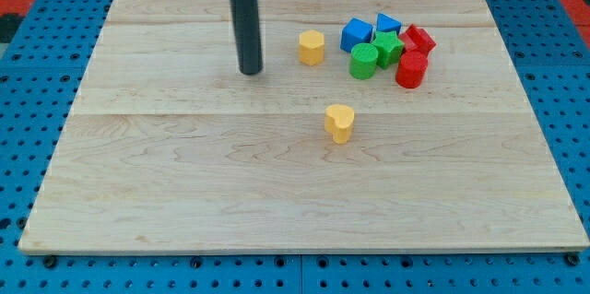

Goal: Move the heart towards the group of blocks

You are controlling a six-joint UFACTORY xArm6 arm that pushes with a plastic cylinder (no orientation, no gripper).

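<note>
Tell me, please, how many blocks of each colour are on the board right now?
Yellow: 2, a hexagon-like block and the heart
Blue: 2
Green: 2
Red: 2
Total: 8

Two yellow blocks (312,47) (339,122) sit on the board. Two blue (356,33) (388,24), two green (363,61) (388,48), two red (419,39) (411,69). Eight blocks altogether.

Bright, even overhead light, no harsh glare on the pale wooden worktop (184,193). Shadows soft and short: small dark patches hug the base of the blocks and the rod (249,31). Focus slightly soft overall, block edges a bit fuzzy. Rod's top cropped by the view's top. Worktop edges straight, only perspective taper.
</note>
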